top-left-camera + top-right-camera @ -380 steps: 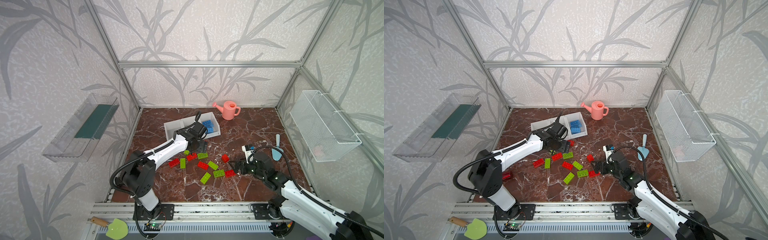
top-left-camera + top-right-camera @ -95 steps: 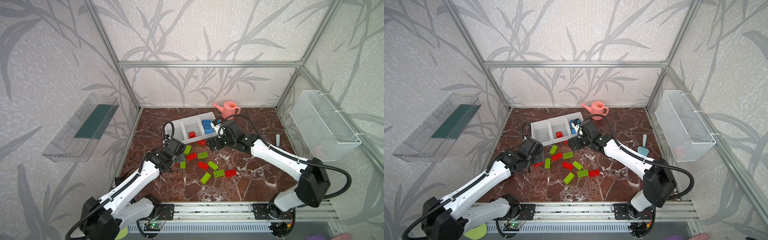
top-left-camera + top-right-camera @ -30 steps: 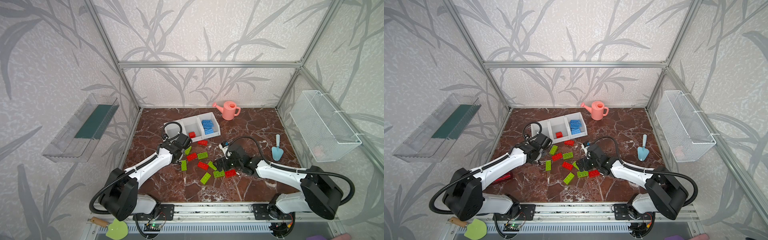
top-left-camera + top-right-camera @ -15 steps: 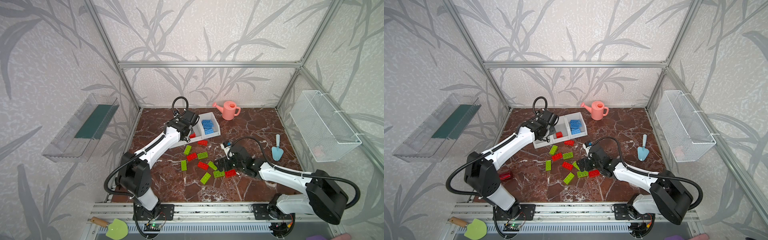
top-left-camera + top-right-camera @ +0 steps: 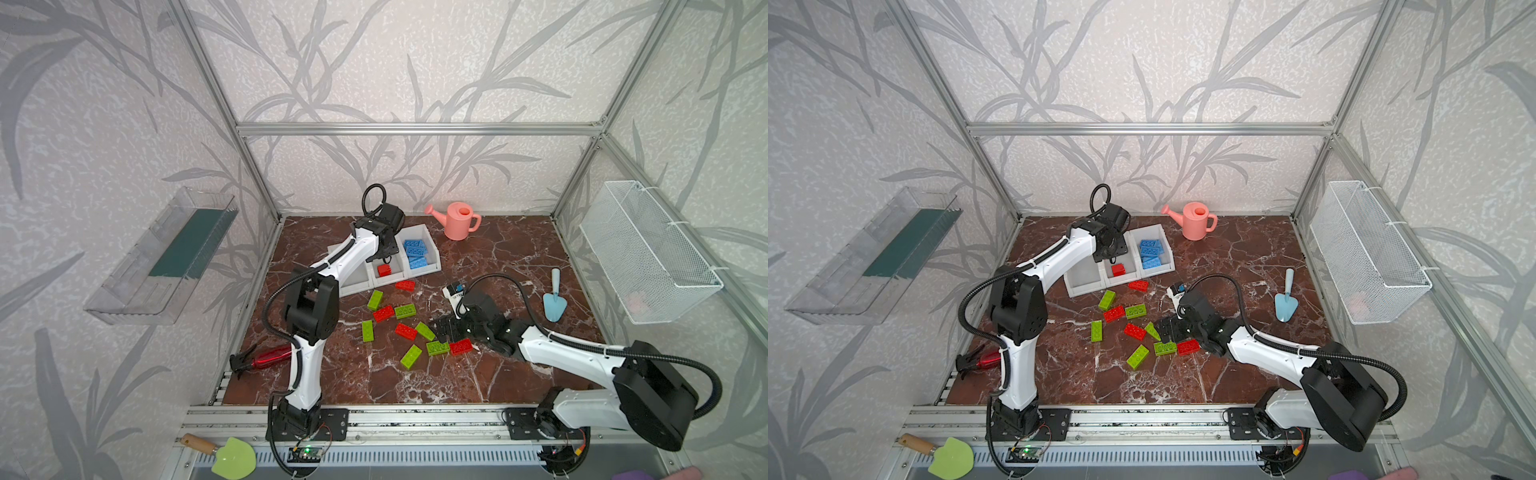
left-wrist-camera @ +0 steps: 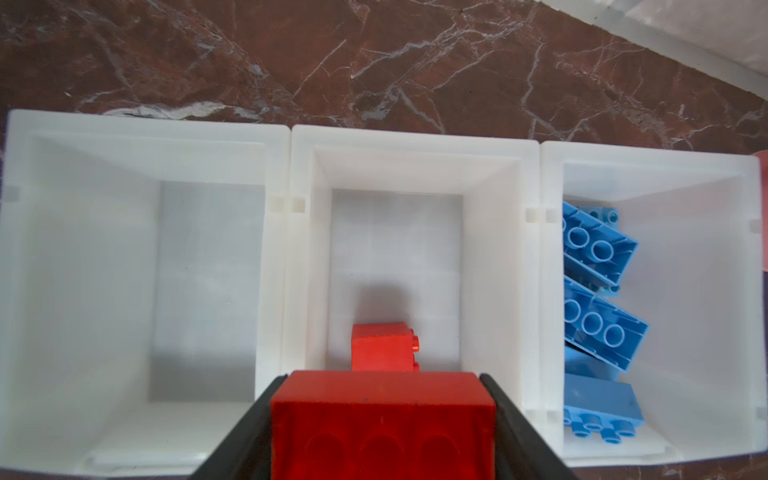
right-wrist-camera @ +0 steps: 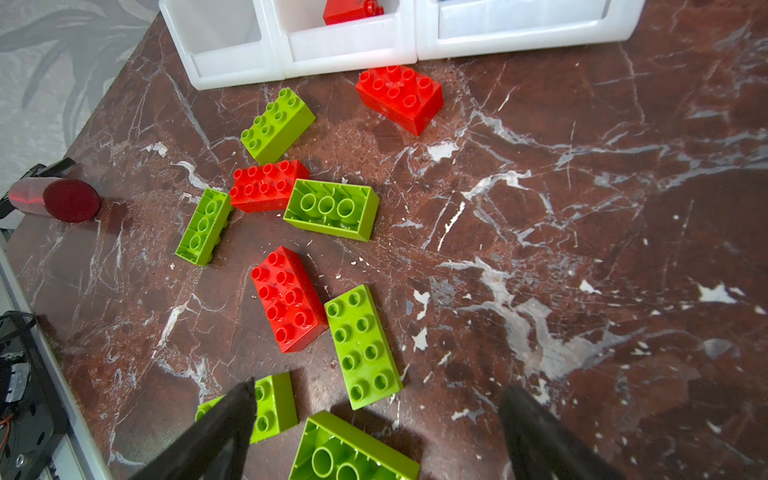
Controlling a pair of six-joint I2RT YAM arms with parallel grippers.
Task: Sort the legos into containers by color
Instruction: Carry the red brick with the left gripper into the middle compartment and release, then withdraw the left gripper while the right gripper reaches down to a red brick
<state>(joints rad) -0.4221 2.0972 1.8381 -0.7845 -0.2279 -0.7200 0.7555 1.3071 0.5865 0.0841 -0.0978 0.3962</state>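
Observation:
My left gripper (image 6: 383, 378) is shut on a red lego (image 6: 382, 424), its hollow underside toward the camera. It hangs over the middle of the three white containers (image 5: 432, 254). That middle bin holds one small red lego (image 6: 384, 347), the right bin (image 6: 706, 291) holds several blue legos (image 6: 598, 299), and the left bin (image 6: 104, 270) is bare. In both top views several red and lime green legos (image 5: 405, 311) lie loose on the marble floor. My right gripper (image 7: 376, 390) stands open just above an upturned green lego (image 7: 353, 449), with a red one (image 5: 460, 346) beside it.
A pink watering can (image 5: 457, 220) stands behind the bins. A blue trowel (image 5: 555, 297) lies at the right, and a red bottle (image 5: 266, 357) lies at the floor's left edge. A wire basket (image 5: 648, 257) and a clear tray (image 5: 166, 253) hang on the side walls.
My left arm has carried the red lego from beside the loose pile back to above the bins. The right gripper has stayed open over the pile's right end.

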